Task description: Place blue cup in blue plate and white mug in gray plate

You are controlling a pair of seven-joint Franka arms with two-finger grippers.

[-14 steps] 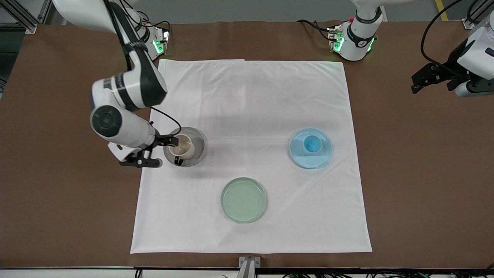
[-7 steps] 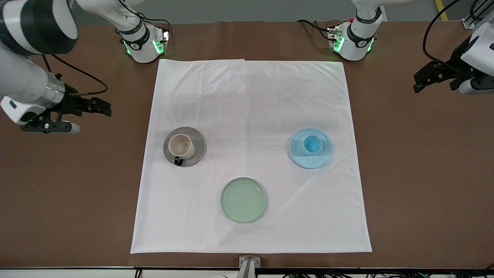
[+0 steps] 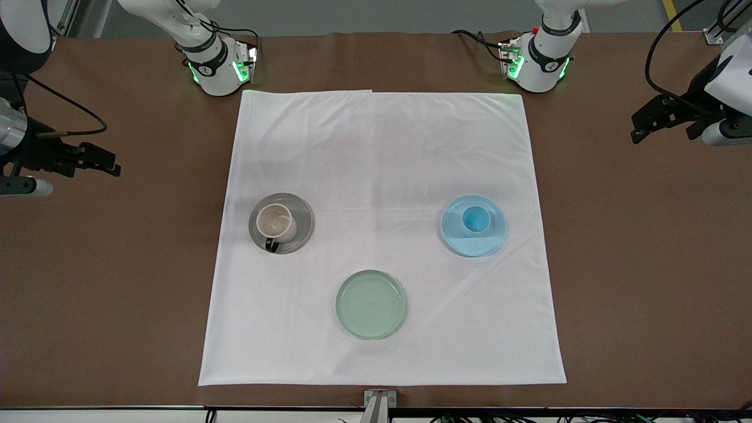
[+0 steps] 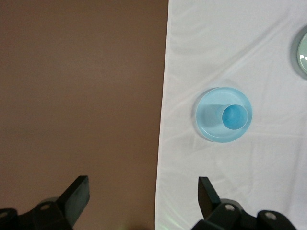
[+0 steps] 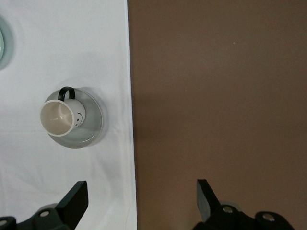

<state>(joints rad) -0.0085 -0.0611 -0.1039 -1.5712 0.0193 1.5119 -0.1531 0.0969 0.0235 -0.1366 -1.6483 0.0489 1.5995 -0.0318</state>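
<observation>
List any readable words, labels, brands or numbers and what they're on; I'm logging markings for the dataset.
None can be read.
white mug: small dark marks on its side, too small to read as text.
Arm bases: round dark marks, too small to read.
Plates, blue cup, cloth: no print.

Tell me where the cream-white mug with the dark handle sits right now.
The cream-white mug stands upright on the round gray plate, on the white cloth toward the right arm's end of the table.

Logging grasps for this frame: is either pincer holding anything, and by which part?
Nothing is held. The left pincer and right pincer are both open and empty over bare table; the white mug and blue cup stand in their plates.
</observation>
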